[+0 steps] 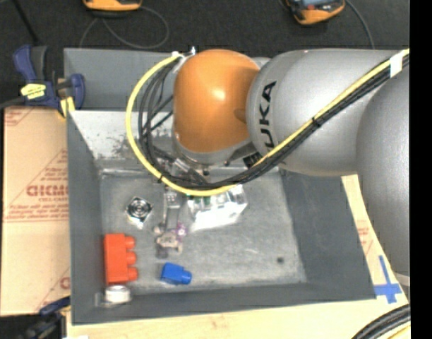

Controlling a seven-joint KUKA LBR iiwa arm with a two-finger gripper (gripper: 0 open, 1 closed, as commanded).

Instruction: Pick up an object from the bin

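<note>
A small blue block (175,275) lies just below the fingers (170,239) in the camera view, the nearest loose thing to them on the bin (322,217) floor and apart from them. The fingers hang low under the arm's orange cover (212,101). Whether they are parted or closed cannot be told, and nothing can be made out gripped between them (a pale lump at their tips may be part of the tool).

Left of the fingers sits a silver round piece (138,211). Close on their right lies a white packet (217,210), partly under the wrist. Further off to the lower left stand an orange block (121,258) and, by the wall, a small round cap (117,294).

By the look of it, the pick is at the reaching stage, with no grasp made. The next move calls for settling on one thing, most likely the blue block, bringing the fingers round it, closing on it and lifting clear.
</note>
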